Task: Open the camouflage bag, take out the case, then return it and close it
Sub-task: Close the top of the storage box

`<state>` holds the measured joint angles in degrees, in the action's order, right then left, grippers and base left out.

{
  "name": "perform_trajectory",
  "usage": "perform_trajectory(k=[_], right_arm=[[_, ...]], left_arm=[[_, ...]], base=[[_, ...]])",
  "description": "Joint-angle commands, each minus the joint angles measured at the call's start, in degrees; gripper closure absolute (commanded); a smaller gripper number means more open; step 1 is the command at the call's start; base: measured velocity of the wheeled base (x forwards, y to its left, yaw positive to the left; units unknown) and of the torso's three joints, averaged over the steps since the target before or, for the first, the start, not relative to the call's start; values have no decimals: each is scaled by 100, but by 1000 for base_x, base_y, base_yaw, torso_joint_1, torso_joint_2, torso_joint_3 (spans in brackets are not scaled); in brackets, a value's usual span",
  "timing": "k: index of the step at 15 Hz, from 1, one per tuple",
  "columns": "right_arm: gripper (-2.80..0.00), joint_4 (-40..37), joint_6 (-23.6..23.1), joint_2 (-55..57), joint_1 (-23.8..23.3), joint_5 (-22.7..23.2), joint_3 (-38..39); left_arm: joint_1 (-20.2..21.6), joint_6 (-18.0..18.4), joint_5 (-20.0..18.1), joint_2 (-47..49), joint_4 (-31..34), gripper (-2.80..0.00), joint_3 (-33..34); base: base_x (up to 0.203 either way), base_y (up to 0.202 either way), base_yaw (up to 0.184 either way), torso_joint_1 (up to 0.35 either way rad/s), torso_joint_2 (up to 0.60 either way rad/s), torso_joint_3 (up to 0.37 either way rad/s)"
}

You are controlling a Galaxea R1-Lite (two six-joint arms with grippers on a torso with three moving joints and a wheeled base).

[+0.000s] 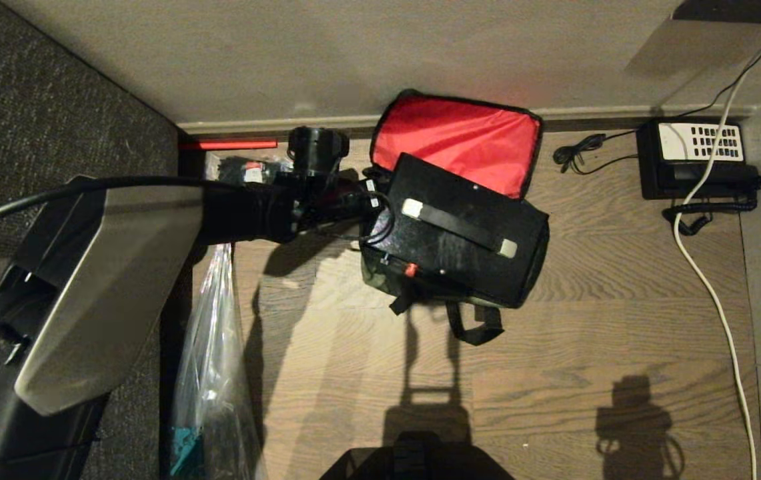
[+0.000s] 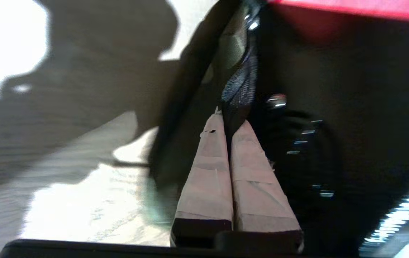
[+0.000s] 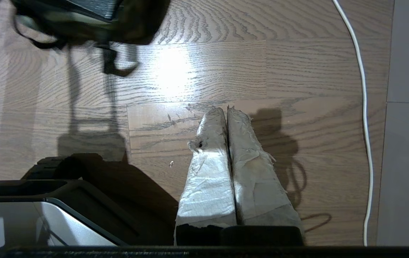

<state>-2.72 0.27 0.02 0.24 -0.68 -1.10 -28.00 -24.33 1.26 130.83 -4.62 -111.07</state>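
Left arm outstretched, its hand (image 2: 231, 120) pinched closed; right hand (image 3: 227, 111) likewise closed, parked low.

We see open wooden floor (image 1: 587, 347) across the lower middle and right of the head view. At upper middle the case (image 1: 460, 233) fills the camouflage bag (image 1: 460, 133); a plastic bag (image 1: 210, 373) crowds the lower left, and a telephone (image 1: 697, 160) and white cable (image 1: 713, 293) line the right edge.

The right hand (image 3: 227, 111), its taped fingers (image 3: 211, 172) pressed together, hangs over the wood floor (image 3: 190, 71), well apart from the bag (image 3: 132, 25); a white cable (image 3: 364, 107) lies beyond.
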Motion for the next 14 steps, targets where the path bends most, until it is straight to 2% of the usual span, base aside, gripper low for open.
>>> perform_trajectory(k=[1,5,12,14], right_arm=[[0,-1,0,-143,2,-2,-5],[0,-1,0,-143,2,-2,4],[0,-1,0,-143,2,-2,-1],[0,-1,0,-143,2,-2,4]], left_arm=[[-12,-97,78,-370,-7,0,-3],[-6,-155,270,-588,23,0,45],[-65,-791,649,-996,544,0,135],[-220,-1035,810,-1001,587,0,569]], base=[[0,0,0,0,0,0],[0,0,0,0,0,0],[0,0,0,0,0,0],[0,0,0,0,0,0]])
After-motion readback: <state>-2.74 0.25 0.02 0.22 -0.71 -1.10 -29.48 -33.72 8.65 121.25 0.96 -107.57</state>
